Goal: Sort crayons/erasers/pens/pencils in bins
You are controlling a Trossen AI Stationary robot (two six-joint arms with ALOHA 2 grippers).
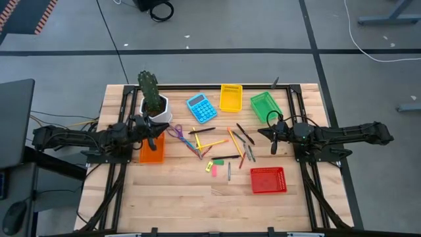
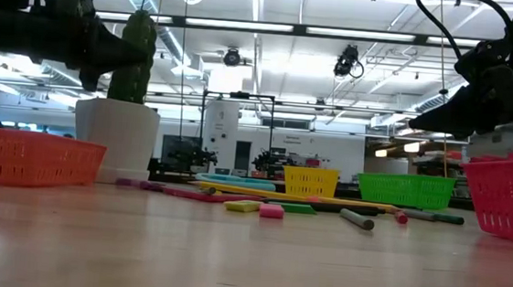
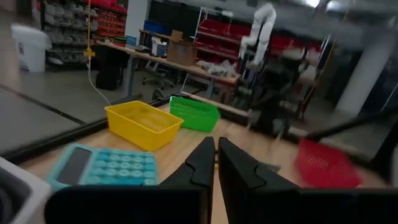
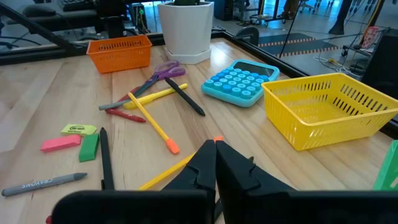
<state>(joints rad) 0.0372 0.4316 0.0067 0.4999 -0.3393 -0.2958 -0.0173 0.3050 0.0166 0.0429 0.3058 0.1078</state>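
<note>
left gripper [image 1: 152, 140] above orange bin [image 1: 151, 152], fingers pressed together, empty | pencils [image 1: 212, 142], pens [image 1: 245, 133], erasers [image 1: 212, 167] loose mid-bench [image 1: 177, 194] | yellow bin [image 1: 231, 97], green bin [image 1: 265, 105] far side, red bin [image 1: 268, 180] near | right gripper [image 1: 273, 143] raised beside pens, fingers pressed together

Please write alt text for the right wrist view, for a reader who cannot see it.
The right gripper, fingers shut and empty, hangs above a wooden table strewn with pencils, pens, crayons and three erasers. Beyond them stand purple-handled scissors, a blue calculator, a yellow bin, an orange bin and a white plant pot.
</note>
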